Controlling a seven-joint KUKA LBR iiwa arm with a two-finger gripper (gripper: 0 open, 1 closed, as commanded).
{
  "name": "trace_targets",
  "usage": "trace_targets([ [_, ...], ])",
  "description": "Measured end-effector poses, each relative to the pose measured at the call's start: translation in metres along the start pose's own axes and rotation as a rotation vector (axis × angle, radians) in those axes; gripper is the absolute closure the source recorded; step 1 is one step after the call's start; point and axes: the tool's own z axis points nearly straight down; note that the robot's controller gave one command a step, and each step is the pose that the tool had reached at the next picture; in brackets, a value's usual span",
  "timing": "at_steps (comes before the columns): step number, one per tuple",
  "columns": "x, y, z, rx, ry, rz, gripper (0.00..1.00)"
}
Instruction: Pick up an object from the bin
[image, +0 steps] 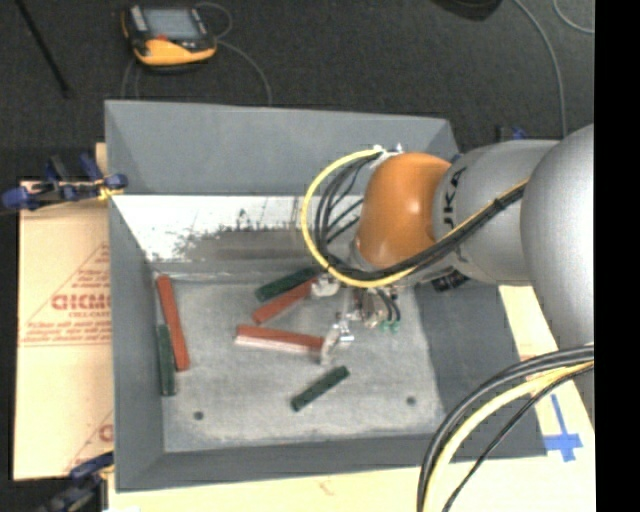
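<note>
While your gripper (342, 335) hung at the right end of the pale red stick (275, 341) lying mid-bin, you could not tell whether it was open or closed; straddling that stick squarely, clear of the green stick (320, 388) nearby, looked wisest.

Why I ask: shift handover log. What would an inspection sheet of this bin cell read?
Surface: grey bin floor, speckled, dark scuffs on back wall.
Job's things: pink-red stick mid-floor, right end at the tool.
Clutter: left red stick and left green stick by the wall; back green stick beside back red stick; front green stick.
Grippers: tool low at the pink-red stick's right end.
Cables: yellow and black loops round the orange wrist cover.
Surroundings: orange handheld device on dark floor behind bin.
</note>
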Motion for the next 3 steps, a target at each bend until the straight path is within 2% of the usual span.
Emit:
trace_targets([
  [1, 0.015, 0.017, -0.009, -0.001, 0.01, -0.013, 0.0],
  [2, 0.017, 0.015, 0.013, -0.002, 0.008, 0.007, 0.0],
  [3, 0.028, 0.024, 0.01, 0.006, 0.019, 0.235, 1.0],
])
